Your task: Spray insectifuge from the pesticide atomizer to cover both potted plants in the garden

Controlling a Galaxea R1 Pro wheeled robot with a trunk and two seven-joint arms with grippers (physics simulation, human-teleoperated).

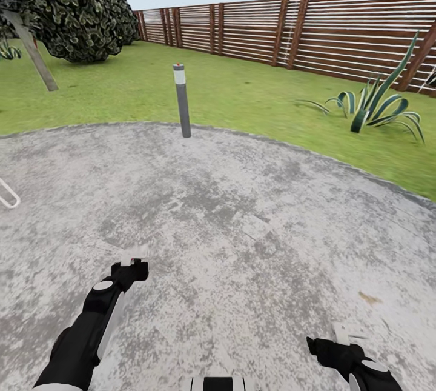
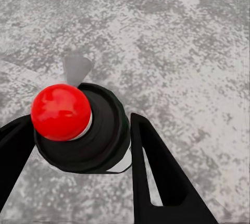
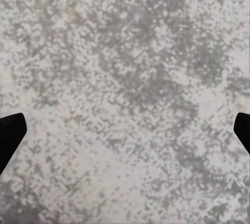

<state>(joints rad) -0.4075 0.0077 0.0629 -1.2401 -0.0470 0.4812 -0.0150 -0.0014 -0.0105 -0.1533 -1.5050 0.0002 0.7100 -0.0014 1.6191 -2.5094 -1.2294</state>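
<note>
Two potted plants are nowhere in sight, so spraying here just wets the patio (image 1: 242,209). Left claw (image 2: 83,146) pinches the pesticide atomizer (image 2: 78,130) near its top, so a jolt could tip it; right claw (image 3: 125,135) hangs spread, empty.

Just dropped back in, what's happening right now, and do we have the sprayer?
Yes. The left gripper is shut on the pesticide atomizer, whose red spot faces the wrist camera. The right gripper is open, holding nothing, over the grey patio. The robot stands on that patio facing the lawn, a bollard light, a striped spiky plant and the fence. No spraying target is ahead here.
</note>
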